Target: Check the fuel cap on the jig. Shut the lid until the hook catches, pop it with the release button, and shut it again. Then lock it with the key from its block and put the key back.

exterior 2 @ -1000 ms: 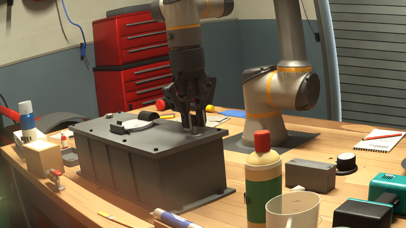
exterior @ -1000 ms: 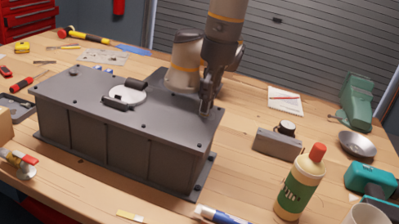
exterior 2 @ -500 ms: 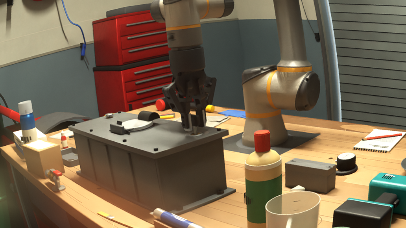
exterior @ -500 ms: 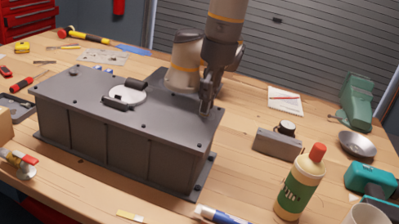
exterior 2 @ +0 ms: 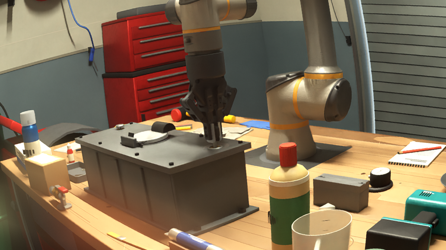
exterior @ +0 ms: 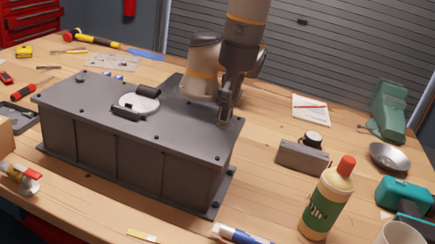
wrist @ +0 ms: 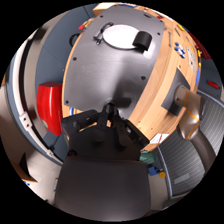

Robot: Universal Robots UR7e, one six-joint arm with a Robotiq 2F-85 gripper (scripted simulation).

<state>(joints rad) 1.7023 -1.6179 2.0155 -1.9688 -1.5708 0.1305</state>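
Observation:
I hold the key [exterior 2: 214, 141] by its upright head in my closed gripper [exterior 2: 214, 138] [exterior: 222, 120] [wrist: 110, 115]. Its lower end sits in a round socket [exterior 2: 215, 146] near the right end of the grey jig [exterior: 133, 133]. Most of the key is hidden by my fingers. To the left on the jig top, the round pale fuel cap lid [exterior: 139, 102] [exterior 2: 150, 136] [wrist: 121, 36] lies flat and shut. A dark hinge barrel [exterior: 148, 91] sits at its far edge. A dark latch bar [exterior: 125, 112] sits at its near edge. A small round knob [exterior: 80, 78] stands at the far left corner of the jig.
A grey tray [exterior: 15, 116] lies left of the jig. A small grey block [exterior: 302, 157] and a black dial [exterior: 312, 139] lie right of it. A glue bottle [exterior: 327, 198], a mug [exterior 2: 321, 237], a notepad [exterior: 311, 109] and a green vice [exterior: 388, 110] stand further right.

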